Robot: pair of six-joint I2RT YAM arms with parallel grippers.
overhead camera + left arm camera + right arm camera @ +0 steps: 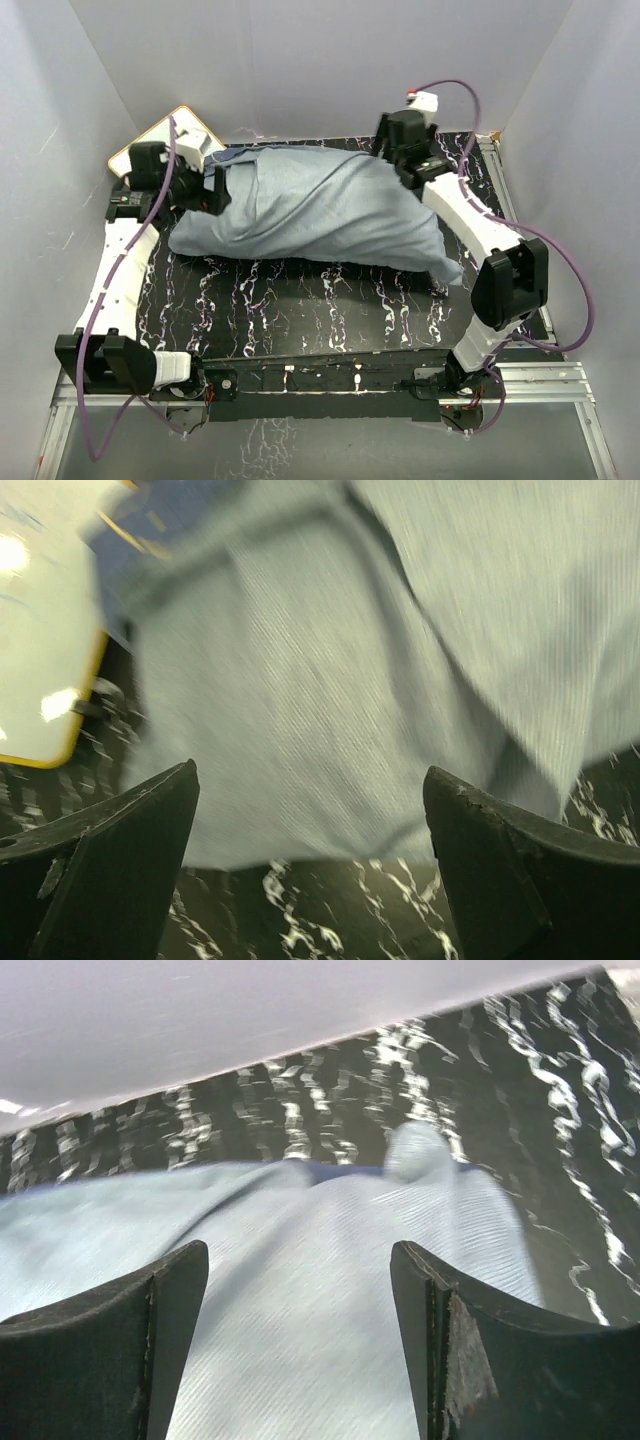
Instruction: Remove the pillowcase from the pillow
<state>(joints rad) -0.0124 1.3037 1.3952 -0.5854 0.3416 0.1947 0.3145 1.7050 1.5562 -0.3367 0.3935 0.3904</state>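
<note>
black white-veined table, grey walls; pillowcase lying on it; left end effector, right end effector released.

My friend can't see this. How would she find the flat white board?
Find the black marbled table. At its far left corner lies the white board. It is thin, flat and orange-edged, unlike the big, soft, grey-blue pillowcase bulging beside it.
</note>
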